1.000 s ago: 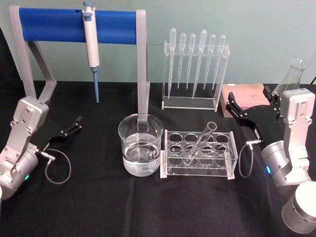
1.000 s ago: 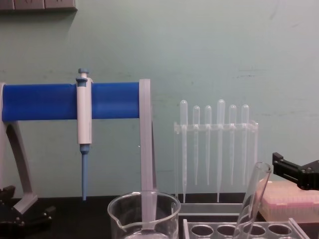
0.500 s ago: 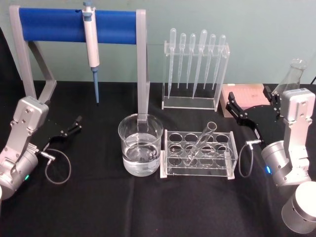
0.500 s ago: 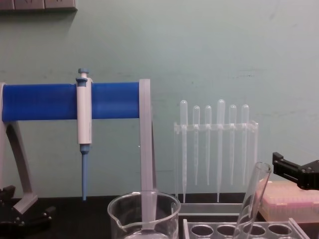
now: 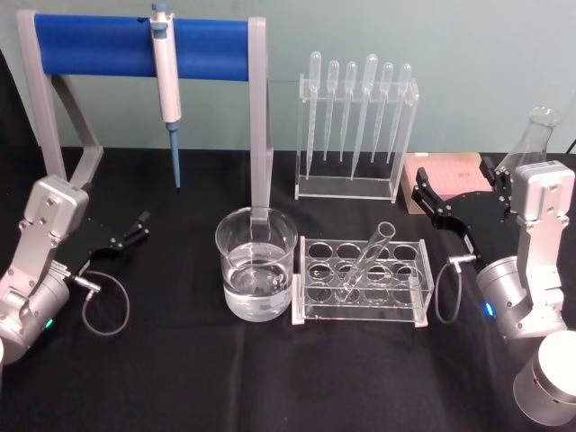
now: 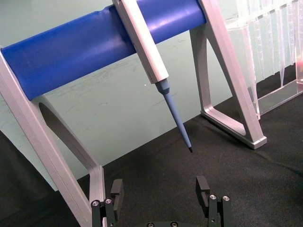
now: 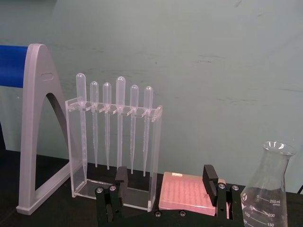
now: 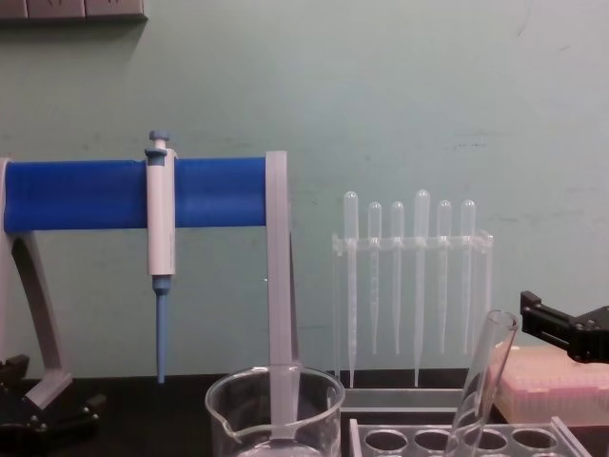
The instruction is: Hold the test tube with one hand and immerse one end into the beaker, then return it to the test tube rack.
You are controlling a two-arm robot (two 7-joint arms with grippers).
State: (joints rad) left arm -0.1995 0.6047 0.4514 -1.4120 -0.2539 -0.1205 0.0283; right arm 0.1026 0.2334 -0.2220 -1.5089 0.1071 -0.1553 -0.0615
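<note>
Jaws wide, the right gripper (image 5: 447, 203) should close squarely on the tilted tube (image 5: 367, 261) at its eight o'clock; left gripper (image 5: 131, 231) wide, idle

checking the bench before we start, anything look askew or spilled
Nothing spilled. The only thing askew is the test tube, which leans in its rack rather than standing upright. The beaker sits upright beside the rack, holding clear liquid.

Pipettor (image 5: 166, 61) hangs on blue-bar stand (image 5: 135, 45). Six pipettes (image 5: 357, 108) upright in clear holder. Pink box (image 5: 441, 175) beside flask (image 5: 535, 135), far right.
</note>
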